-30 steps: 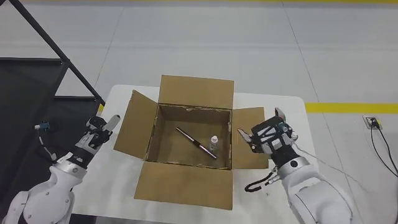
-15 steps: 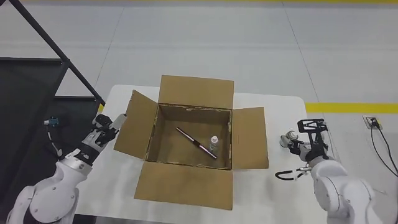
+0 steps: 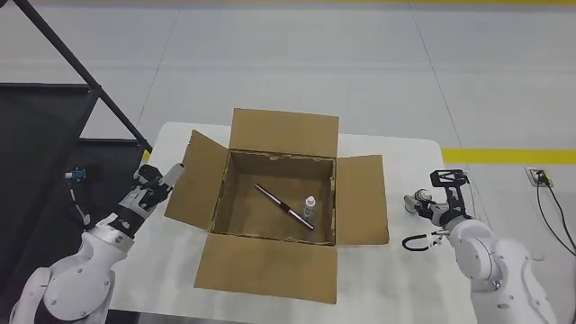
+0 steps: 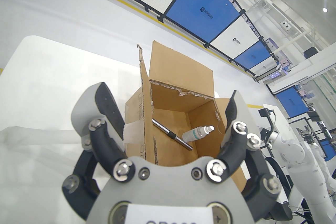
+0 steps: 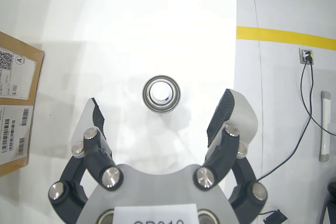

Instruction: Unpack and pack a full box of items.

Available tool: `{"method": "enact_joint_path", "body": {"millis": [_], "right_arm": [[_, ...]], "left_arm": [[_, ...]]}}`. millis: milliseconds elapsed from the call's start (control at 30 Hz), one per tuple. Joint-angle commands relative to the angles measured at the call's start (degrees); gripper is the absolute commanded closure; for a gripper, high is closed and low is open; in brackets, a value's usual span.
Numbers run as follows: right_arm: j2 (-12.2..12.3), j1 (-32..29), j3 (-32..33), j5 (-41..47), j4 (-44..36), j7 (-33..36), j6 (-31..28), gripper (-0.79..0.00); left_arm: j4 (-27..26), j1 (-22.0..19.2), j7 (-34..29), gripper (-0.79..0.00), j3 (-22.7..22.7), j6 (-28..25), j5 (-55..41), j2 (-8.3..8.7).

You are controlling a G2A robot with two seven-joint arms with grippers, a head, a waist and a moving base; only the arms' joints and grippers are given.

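Brown box (image 3: 284,132), silver ring (image 5: 161,97) (white table (image 3: 409,157))

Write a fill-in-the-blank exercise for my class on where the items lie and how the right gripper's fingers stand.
1. The metal rod and the spray bottle lie inside the cardboard ____.
2. The metal ring lies on the white ____.
3. The right gripper hangs above the ring with its fingers ____.
Missing words: box; table; open.

Matt cardboard box (image 3: 270,268); glossy metal ring (image 5: 161,97); plastic bottle (image 4: 198,132).
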Motion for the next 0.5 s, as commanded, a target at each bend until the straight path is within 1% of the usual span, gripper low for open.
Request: {"method": "enact_joint_path", "body": {"millis": [0, 133, 233, 300, 367, 400, 433, 467], "right_arm": [[0.06, 0.56, 0.07, 0.36, 1.58, -0.53, -0.51, -0.785], [0.09, 1.55, -0.04, 2.61, 4.42, -2.19, -2.44, -0.785], [0.17, 2.11, 0.02, 3.73, 6.48, -3.69, -3.82, -0.757], [0.21, 2.37, -0.10, 4.18, 7.36, -4.42, -4.42, -0.711], [0.27, 2.62, -0.24, 4.29, 8.17, -4.93, -4.76, -0.536], [0.30, 2.80, -0.32, 4.33, 8.51, -5.06, -4.87, -0.502], [0.32, 2.93, -0.40, 4.41, 8.75, -5.18, -5.01, -0.391], [0.35, 3.03, -0.46, 4.46, 8.94, -5.28, -5.09, -0.372]], "left_arm": [[-0.09, -0.10, -0.04, -0.785, 0.12, 0.08, 0.10, -0.01], [-0.01, -0.10, 0.06, -0.785, 0.18, 0.07, 0.22, -0.03], [0.11, 0.10, -0.48, -0.785, 0.21, 0.01, -2.61, -0.13], [0.11, 0.07, -0.65, -0.785, -0.56, -0.05, -2.12, -0.04], [0.08, 0.23, -0.69, -0.785, -0.58, -0.15, -2.25, -0.05], [0.08, 0.29, -0.74, -0.785, -0.60, -0.26, -2.23, -0.05], [0.11, 0.34, -0.78, -0.785, -0.61, -0.32, -2.23, -0.05], [0.11, 0.36, -0.83, -0.785, -0.64, -0.31, -2.25, -0.05]]}}
